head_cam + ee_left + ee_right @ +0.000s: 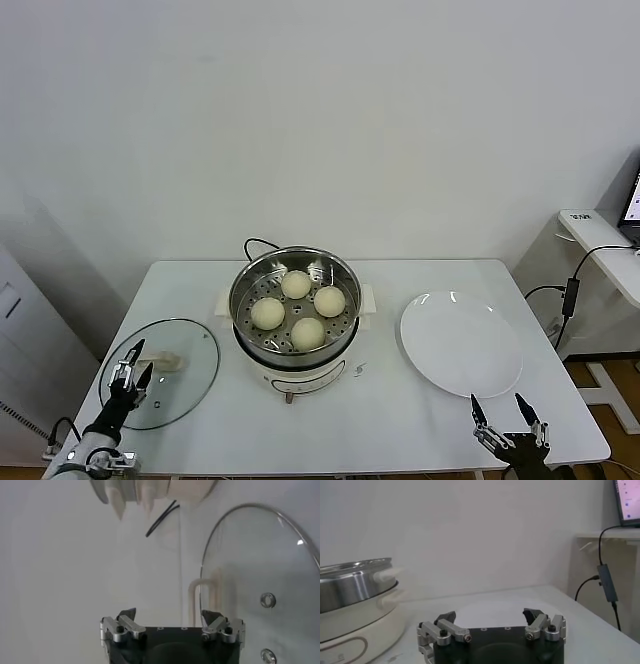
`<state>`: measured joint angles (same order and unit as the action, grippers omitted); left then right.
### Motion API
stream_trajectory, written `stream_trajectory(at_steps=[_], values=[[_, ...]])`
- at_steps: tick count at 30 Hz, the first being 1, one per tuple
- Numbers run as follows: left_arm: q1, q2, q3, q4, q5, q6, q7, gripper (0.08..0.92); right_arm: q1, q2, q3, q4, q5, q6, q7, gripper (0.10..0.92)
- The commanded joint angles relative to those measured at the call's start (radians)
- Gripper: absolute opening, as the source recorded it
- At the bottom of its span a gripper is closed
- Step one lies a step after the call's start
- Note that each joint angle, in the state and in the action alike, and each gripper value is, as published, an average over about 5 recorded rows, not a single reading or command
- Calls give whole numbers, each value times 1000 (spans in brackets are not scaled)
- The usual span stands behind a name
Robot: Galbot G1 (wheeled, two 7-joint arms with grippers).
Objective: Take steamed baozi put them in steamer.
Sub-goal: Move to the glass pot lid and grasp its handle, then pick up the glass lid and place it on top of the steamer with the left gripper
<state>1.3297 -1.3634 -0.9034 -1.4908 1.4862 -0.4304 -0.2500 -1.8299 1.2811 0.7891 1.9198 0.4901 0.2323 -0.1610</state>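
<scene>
From where I stand the job looks finished: all four steamed baozi (297, 308) sit inside the steamer (293, 296) on its perforated tray, in a loose diamond, close together but none stacked. The white plate (461, 343) beside the pot holds nothing, so I judge there are no buns left to carry across. The glass lid (160, 372) lies flat on the table on the other side of the pot (whether it is meant to go back on, the task does not say).

Both arms are low at the near edge of the table. The left gripper (129, 374) hangs over the near rim of the lid with its fingers spread and nothing between them; the steamer and its buns are ahead of it and off to its right, well apart. In its own wrist view the lid's white handle (202, 601) sits just ahead of the open jaws. The right gripper (509, 417) is likewise spread and empty, just short of the plate's near rim, with the steamer ahead and to its left beyond the plate.
</scene>
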Motion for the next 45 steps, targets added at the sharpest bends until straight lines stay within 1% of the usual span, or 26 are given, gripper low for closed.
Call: stream_trajectory(at_steps=[1,4,7,15,21,26,28,31,34,37,39,41,43,45], values=[[-114,0,4,128,51,20,-16,823,-17,7,10,3,1,5,-2,823],[-118,0,10,116,51,24,-11,818,-19,10,11,1,-1,7,-2,823],[-114,0,15,103,50,28,-4,778,-19,14,10,-1,-6,8,-3,823],[-99,3,27,93,8,29,10,551,-19,20,5,0,-20,8,-7,823],[-63,11,36,51,-71,28,22,378,-22,19,4,-2,-21,10,-13,823],[-11,45,42,-67,-171,66,69,239,-12,14,2,1,-20,6,-13,823],[11,76,39,-126,-221,88,99,179,-4,8,-1,3,-19,1,-13,823],[38,135,33,-211,-310,128,148,119,11,-1,-5,1,-18,-6,-13,823],[64,209,27,-313,-409,189,208,107,29,-10,-7,0,-18,-14,-13,823],[83,278,34,-422,-502,284,279,107,41,-13,-8,1,-19,-21,-14,823],[91,327,57,-497,-559,384,328,107,47,-14,-5,0,-19,-27,-18,823],[93,371,102,-561,-597,502,359,107,52,-17,5,-6,-19,-36,-30,823],[87,411,173,-618,-624,639,369,107,58,-24,21,-22,-18,-43,-53,823],[73,435,267,-666,-631,765,368,107,65,-32,41,-42,-16,-45,-77,823]])
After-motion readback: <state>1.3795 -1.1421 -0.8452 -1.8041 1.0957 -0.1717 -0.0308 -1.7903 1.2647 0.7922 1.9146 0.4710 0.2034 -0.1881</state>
